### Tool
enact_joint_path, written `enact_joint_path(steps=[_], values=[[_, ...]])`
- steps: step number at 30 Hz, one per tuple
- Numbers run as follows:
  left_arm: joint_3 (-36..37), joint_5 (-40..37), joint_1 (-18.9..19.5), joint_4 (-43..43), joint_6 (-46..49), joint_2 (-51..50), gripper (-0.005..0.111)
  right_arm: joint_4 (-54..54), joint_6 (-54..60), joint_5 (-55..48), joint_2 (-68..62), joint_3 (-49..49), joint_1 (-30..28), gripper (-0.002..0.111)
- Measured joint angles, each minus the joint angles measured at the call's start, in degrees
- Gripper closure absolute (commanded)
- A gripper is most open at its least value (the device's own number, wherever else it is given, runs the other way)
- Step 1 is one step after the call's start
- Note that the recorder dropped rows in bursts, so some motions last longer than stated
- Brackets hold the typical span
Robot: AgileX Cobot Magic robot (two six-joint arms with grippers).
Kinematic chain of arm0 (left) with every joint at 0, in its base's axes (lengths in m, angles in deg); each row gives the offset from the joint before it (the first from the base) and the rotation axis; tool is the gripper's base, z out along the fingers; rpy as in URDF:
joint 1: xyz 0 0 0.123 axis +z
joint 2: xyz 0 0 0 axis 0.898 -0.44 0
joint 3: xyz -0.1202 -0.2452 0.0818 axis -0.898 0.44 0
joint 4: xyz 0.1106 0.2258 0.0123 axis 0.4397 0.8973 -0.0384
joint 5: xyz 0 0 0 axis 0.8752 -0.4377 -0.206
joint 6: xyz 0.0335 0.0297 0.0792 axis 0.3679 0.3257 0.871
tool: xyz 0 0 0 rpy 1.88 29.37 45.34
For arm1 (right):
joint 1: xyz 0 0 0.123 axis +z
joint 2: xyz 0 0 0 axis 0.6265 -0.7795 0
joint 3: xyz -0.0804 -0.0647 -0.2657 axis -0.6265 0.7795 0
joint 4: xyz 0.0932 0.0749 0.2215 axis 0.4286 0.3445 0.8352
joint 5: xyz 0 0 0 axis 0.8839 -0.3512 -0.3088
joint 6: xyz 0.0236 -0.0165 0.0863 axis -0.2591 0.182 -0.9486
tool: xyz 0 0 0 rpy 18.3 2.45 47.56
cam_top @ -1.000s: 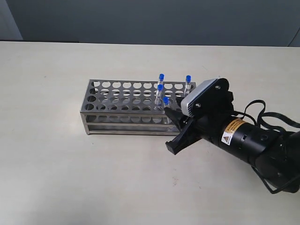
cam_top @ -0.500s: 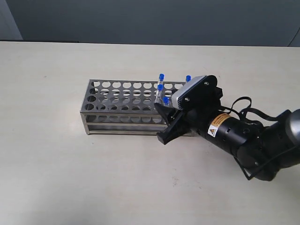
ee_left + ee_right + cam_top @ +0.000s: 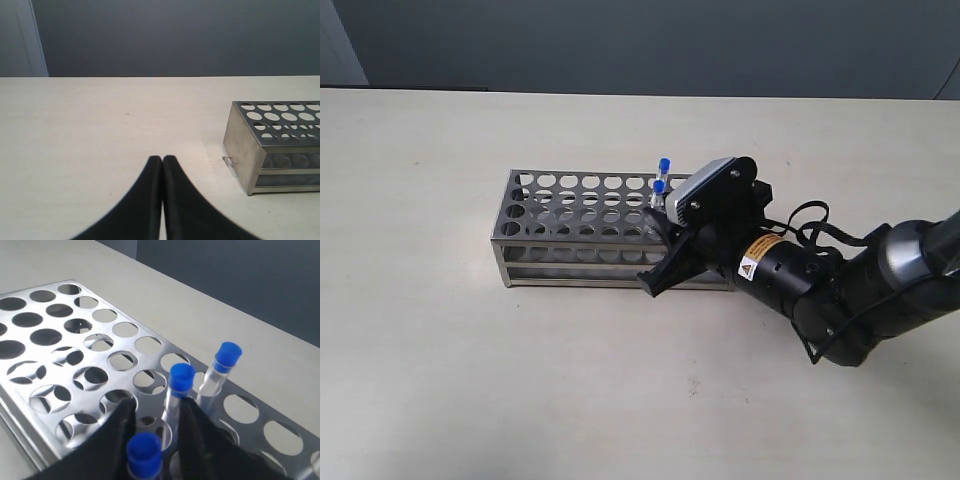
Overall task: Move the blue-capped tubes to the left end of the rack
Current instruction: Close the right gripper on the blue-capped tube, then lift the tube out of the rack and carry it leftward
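In the last second I have brought the right gripper (image 3: pixel 650 252) forward from just off the end of the rack (image 3: pixel 580 252), and its fingers now reach in over the top plate. From outside, its body now hides two of the four blue-capped tubes (image 3: pixel 665 163) that showed before. The rack and the tubes themselves have not shifted.

Through the right wrist camera I count three blue caps. The nearest tube (image 3: pixel 144 450) stands between the two fingers (image 3: pixel 117 435), well back from the tips. A second tube (image 3: pixel 180 377) rises at or just ahead of the tips, and a third (image 3: pixel 227 354) stands just beyond that, a little to one side. The fourth I cannot find.

The jaws stand part-way apart, narrower than on the way in as far as the outside view shows. I cannot tell whether the pads press the glass or merely flank it.

The left gripper (image 3: pixel 162 161) hangs empty with its fingers pressed together over the table (image 3: pixel 75 125). The rack's vacant end lies ahead of it and off to one side.

I judge the approach finished and the grasp only starting. Every tube I can see sits at the end nearest the right gripper, and the far end holds none. Next I would close on the nearest tube alone, lift it straight up clear of the plate, and carry it away along the rack. The tips crowd the second tube, so catching it or tilting the thin glass in its hole is the risk.
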Motion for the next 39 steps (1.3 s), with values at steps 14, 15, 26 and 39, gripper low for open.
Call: enact_joint_path(steps=[14,15,26,39], values=[[0.00,0.00,0.00,0.00,0.00,0.00,0.106,-0.66,0.14,-2.16,2.56,0.00,0.00,0.106],[0.00,0.00,0.00,0.00,0.00,0.00,0.106,-0.69,0.14,-2.78,3.46,0.00,0.00,0.106],[0.00,0.00,0.00,0.00,0.00,0.00,0.106,-0.78,0.14,-9.40,10.96,0.00,0.00,0.106],[0.00,0.00,0.00,0.00,0.00,0.00,0.106,-0.56,0.22,-11.28,18.23,0.00,0.91,0.106]])
